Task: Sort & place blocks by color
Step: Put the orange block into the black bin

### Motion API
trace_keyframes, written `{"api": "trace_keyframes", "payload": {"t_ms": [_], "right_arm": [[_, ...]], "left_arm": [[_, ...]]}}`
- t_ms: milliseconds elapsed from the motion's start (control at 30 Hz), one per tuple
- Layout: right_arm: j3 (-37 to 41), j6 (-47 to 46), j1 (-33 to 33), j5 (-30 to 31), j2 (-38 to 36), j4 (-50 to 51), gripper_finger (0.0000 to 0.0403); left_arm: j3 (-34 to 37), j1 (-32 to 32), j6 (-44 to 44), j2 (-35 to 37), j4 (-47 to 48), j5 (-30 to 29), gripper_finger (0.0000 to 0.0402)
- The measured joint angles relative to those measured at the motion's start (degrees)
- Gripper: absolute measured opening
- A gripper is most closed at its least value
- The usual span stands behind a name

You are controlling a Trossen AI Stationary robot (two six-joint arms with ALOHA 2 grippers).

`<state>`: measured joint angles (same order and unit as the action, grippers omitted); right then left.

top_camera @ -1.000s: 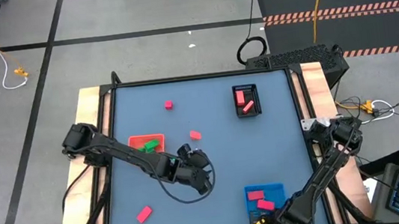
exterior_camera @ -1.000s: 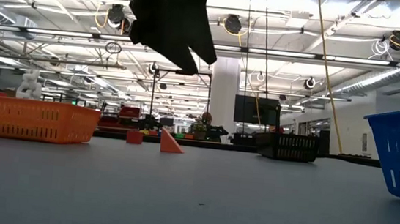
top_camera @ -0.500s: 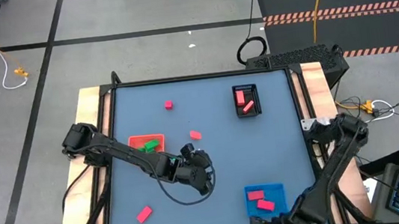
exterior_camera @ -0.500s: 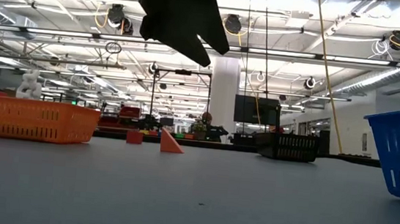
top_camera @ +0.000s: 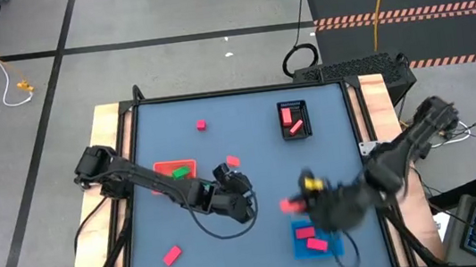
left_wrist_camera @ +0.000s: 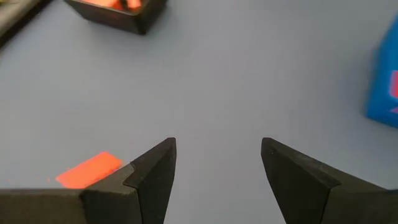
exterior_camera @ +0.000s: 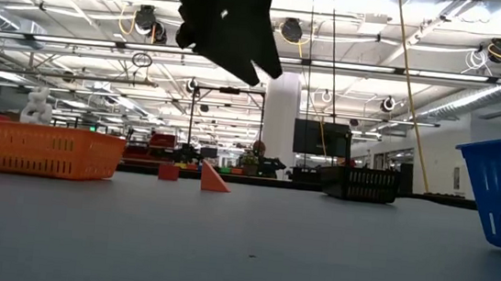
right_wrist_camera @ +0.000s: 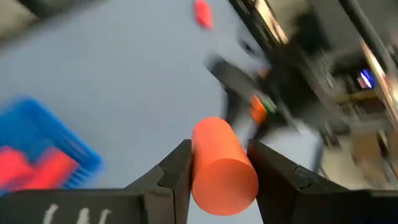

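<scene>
Orange-red tray [top_camera: 163, 168] at table left holds green blocks [top_camera: 179, 171]. Left gripper [left_wrist_camera: 217, 163] near table centre, fingers spread wide, nothing between, red block [left_wrist_camera: 89, 170] just beside. Right gripper [right_wrist_camera: 217, 163] clamps orange cylinder [right_wrist_camera: 221, 165] above blue tray [top_camera: 317, 230].

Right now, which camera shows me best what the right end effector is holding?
The right wrist view: an orange-red cylinder sits clamped between the right end effector's fingers, at the lower centre of the frame. The high view shows only a motion-blurred reddish smear left of the blue tray. The low and left wrist views miss it.
</scene>
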<state>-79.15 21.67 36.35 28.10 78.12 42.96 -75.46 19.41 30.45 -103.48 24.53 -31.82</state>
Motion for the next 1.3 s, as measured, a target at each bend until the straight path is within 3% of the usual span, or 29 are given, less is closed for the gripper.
{"api": "trace_keyframes", "payload": {"t_ms": [133, 300, 500, 700, 900, 1067, 1300], "right_arm": [[7.5, 2.2, -10.4, 0.6, -7.1, -1.9, 0.0122], [18.1, 4.9, -26.7, -1.8, -14.9, -15.7, 0.0122], [29.4, 4.4, -44.9, -8.6, -18.2, -29.7, 0.0125], [35.9, -1.0, -56.9, -13.5, -17.3, -34.6, 0.0126], [38.8, -6.9, -64.8, -13.4, -16.3, -35.3, 0.0126], [40.9, -10.4, -68.5, -15.6, -16.1, -35.3, 0.0126], [44.3, -12.3, -69.9, -17.8, -16.1, -36.1, 0.0127]], "left_arm": [[0.0, -0.8, -2.2, 0.0, 2.2, -4.7, 0.0239], [0.0, -2.7, -10.3, 0.0, 2.8, -12.7, 0.0239], [0.0, -7.1, -16.8, 0.0, 2.0, -13.3, 0.0239], [0.0, -11.7, -24.8, 0.0, -0.1, -4.2, 0.0239], [0.0, -16.6, -33.0, 0.0, -8.2, 9.7, 0.0239], [0.0, -20.3, -35.3, 0.0, -14.2, 17.5, 0.0239], [0.0, -24.2, -34.6, -0.2, -18.7, 21.9, 0.0239]]}}
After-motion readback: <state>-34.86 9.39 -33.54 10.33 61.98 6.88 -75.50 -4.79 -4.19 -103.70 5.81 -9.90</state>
